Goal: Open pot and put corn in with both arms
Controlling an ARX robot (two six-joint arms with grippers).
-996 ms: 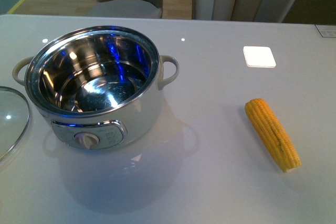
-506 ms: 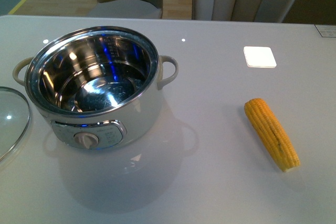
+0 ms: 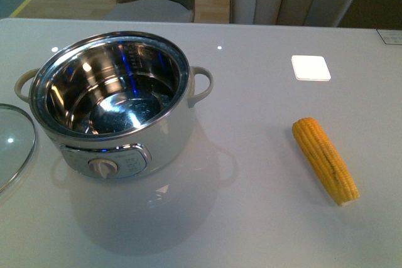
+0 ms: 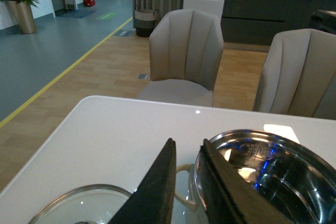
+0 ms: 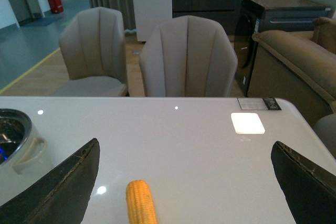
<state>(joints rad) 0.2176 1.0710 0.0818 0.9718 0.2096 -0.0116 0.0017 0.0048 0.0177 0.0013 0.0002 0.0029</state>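
Electric pot [image 3: 113,108] uncovered, centre-left; corn cob [image 3: 325,159] lying lower right, awaiting transfer.
Glass lid [image 3: 12,142] resting aside; left gripper [image 4: 186,187] nearly closed, right gripper [image 5: 184,182] spread wide, framing cob.

Both the left gripper [image 4: 184,184] and right gripper [image 5: 186,182] have matte black, tapering wedge-shaped fingers.

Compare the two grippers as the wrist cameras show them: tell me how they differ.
The left gripper has its fingers nearly together, with only a thin gap; the right gripper has its fingers spread wide apart. The left gripper sits by the pot and the glass lid; the right gripper faces the corn, which lies on the table between its fingers. Both have dark fingers and both hold nothing.
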